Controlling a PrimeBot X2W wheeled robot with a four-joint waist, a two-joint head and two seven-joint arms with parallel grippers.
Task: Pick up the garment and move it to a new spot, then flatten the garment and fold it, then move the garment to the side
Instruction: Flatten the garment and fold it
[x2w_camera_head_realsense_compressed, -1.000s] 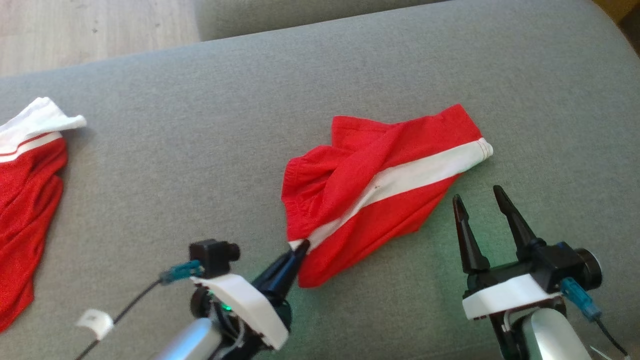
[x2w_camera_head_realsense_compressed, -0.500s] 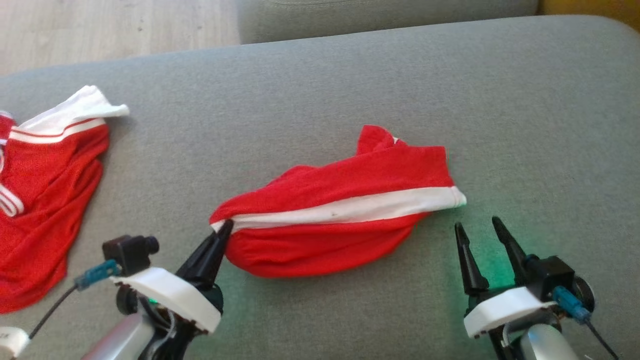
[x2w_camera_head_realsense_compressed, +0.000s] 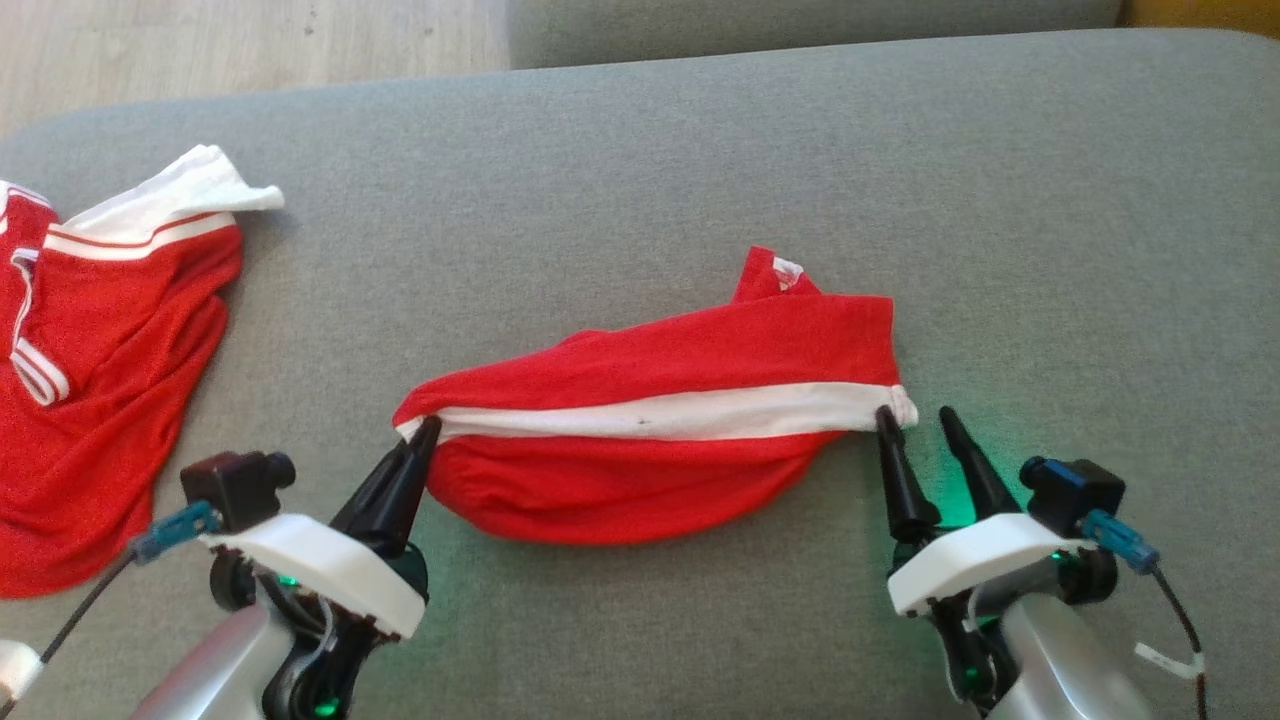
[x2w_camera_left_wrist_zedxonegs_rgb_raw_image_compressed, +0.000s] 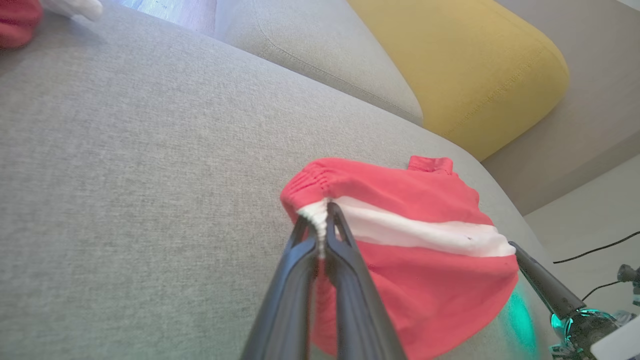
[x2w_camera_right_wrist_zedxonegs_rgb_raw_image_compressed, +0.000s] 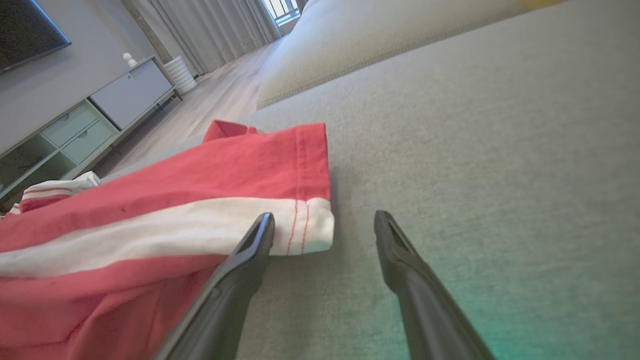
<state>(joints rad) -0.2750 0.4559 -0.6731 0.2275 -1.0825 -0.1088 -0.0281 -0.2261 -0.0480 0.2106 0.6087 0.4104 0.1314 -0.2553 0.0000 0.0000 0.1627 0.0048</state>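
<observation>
Grey woven sofa seat (x2w_camera_head_realsense_compressed: 640, 170) carries everything. The red garment (x2w_camera_head_realsense_compressed: 650, 440) w/ a white stripe lies bunched lengthwise about mid-seat, well off the back edge. Left claw (x2w_camera_head_realsense_compressed: 425, 432) is pressed together, pinching the gathered white end of the stripe at the garment's left tip; the left wrist view shows the cloth squeezed between the fingers (x2w_camera_left_wrist_zedxonegs_rgb_raw_image_compressed: 345, 260). Right claw (x2w_camera_head_realsense_compressed: 914, 413) is spread at the garment's right end, one finger touching the stitched white hem, the other on bare fabric beside it. A second red-and-white garment (x2w_camera_head_realsense_compressed: 100, 380) lies crumpled near the seat's far-left corner, well apart. Beyond the back edge: pale wood floor (x2w_camera_head_realsense_compressed: 200, 50), a yellow cushion (x2w_camera_left_wrist_zedxonegs_rgb_raw_image_compressed: 460, 65), a low grey cabinet (x2w_camera_right_wrist_zedxonegs_rgb_raw_image_compressed: 75, 125), and curtains (x2w_camera_right_wrist_zedxonegs_rgb_raw_image_compressed: 215, 25).
</observation>
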